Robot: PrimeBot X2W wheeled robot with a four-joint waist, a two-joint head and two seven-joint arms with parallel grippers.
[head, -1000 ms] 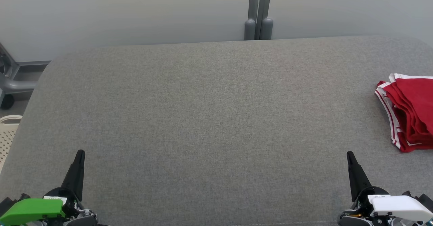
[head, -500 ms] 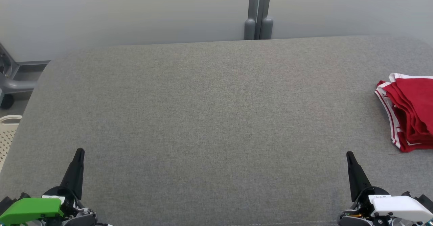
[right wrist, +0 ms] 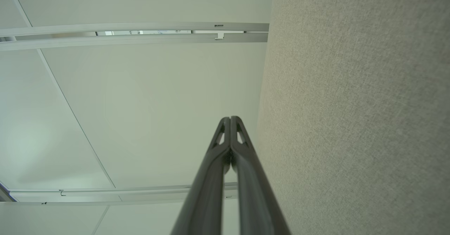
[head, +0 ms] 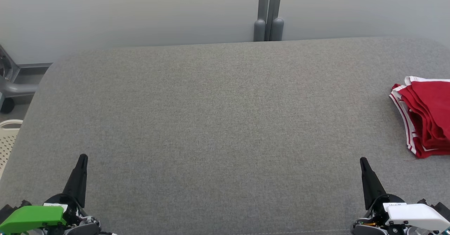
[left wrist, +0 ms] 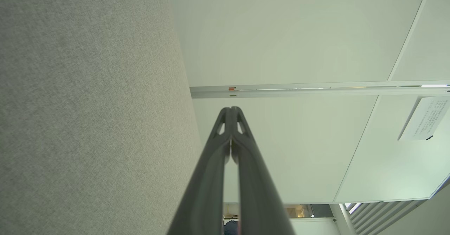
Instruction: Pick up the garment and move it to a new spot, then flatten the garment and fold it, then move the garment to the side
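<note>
1. Almost nothing has changed. Compared with a second ago, the left gripper (head: 82, 159) has crept a touch forward and its green cover has slid slightly left. Over the last half second it has not moved at all.
2. The right gripper (head: 363, 162) sits where it was in both earlier pictures, near the front right corner of the worktop (head: 225, 122).
3. The left gripper is near the front left corner. In its wrist view its two fingers are pressed together at the tips with nothing between them (left wrist: 231, 111).
4. The right gripper's wrist view shows the same: fingers closed tip to tip (right wrist: 230, 119) and empty.
5. The garment (head: 427, 117), red with white trim, lies at the right edge of the worktop in stacked layers, partly cut off by the picture's edge. It is well apart from both grippers and has not shifted.
6. My reading is that the garment is already folded and set aside, and the arms have settled at rest. The task looks finished or very nearly so.
7. A pale basket (head: 7, 140) stands off the worktop's left edge, unchanged.
</note>
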